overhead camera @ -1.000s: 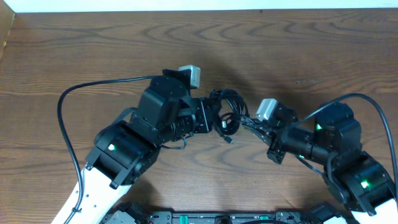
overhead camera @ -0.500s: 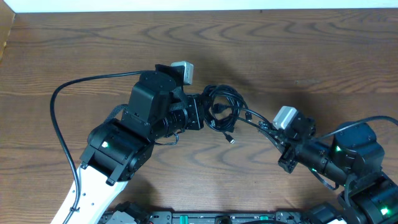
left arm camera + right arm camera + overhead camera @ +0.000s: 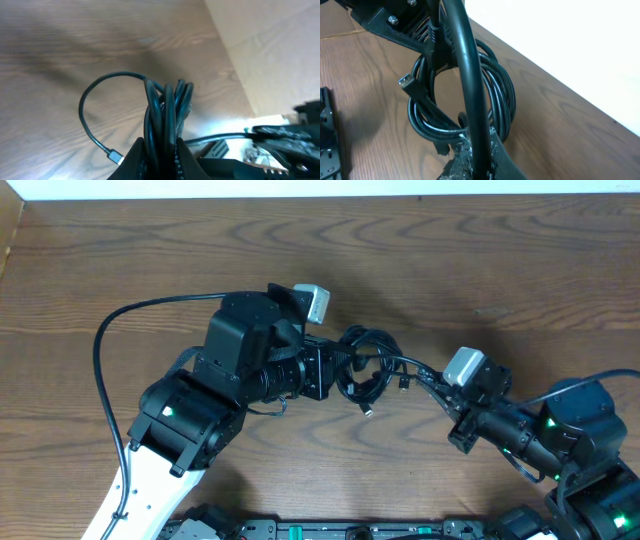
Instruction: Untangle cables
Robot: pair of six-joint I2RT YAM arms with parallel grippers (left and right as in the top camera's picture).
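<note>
The cables (image 3: 365,370), a coiled black bundle, lie over the middle of the wooden table (image 3: 480,260) between the two arms, with one loose loop ending in a small plug (image 3: 368,411) on the near side. The left gripper (image 3: 336,372) is clamped tight on the bundle's left side, several strands pinched together between its fingers. The right gripper (image 3: 432,385) is closed hard on a single strand leading out of the bundle's right side.

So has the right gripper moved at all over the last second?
Yes. Against the table wood grain in the overhead view, the right gripper has shifted right, away from the clump of cables.
</note>
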